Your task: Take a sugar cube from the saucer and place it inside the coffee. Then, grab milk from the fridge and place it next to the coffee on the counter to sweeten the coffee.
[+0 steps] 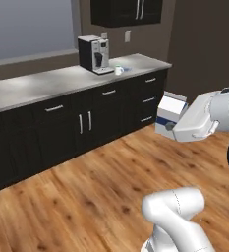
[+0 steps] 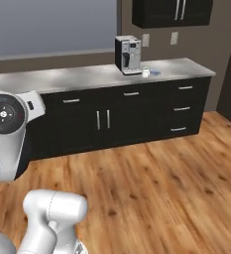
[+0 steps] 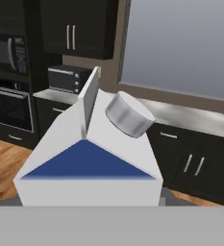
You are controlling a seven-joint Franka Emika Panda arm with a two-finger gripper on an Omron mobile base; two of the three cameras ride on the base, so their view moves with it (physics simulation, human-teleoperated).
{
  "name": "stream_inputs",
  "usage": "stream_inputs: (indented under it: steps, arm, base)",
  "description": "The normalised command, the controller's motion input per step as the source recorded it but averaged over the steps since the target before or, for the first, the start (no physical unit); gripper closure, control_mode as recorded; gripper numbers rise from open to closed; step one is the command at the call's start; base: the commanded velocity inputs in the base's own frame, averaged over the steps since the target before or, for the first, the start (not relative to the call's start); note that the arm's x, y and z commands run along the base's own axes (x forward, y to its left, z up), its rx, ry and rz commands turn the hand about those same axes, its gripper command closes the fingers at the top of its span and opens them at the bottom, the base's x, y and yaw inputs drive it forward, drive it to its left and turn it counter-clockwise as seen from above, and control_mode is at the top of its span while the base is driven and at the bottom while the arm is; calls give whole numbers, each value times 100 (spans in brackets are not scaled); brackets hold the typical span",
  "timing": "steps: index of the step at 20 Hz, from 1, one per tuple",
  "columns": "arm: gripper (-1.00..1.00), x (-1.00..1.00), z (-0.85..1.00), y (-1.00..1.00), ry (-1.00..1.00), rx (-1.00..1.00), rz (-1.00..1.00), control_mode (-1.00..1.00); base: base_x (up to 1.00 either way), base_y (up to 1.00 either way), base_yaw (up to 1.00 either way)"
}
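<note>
Hand [image 1: 171,127] clamped on milk [image 1: 170,114], carried well short of coffee [image 1: 118,70]; judged best kept upright, then lowered onto surface [image 1: 37,86] beside it.

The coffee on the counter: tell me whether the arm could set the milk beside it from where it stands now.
Probably not yet. The coffee sits far off on the counter by the coffee machine, across open wood floor; the gripper holds the milk well short.
</note>
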Motion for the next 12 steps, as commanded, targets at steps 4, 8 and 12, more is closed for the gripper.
stream_inputs:
  steps: [4,8,12]
  arm:
    - [100,0,0,0,0,0,0,100]
    - [100,0,0,0,0,0,0,100]
    - [100,0,0,0,0,0,0,100]
  base:
    - [100,-100,23]
    - [100,-97,22]
    - [100,-94,23]
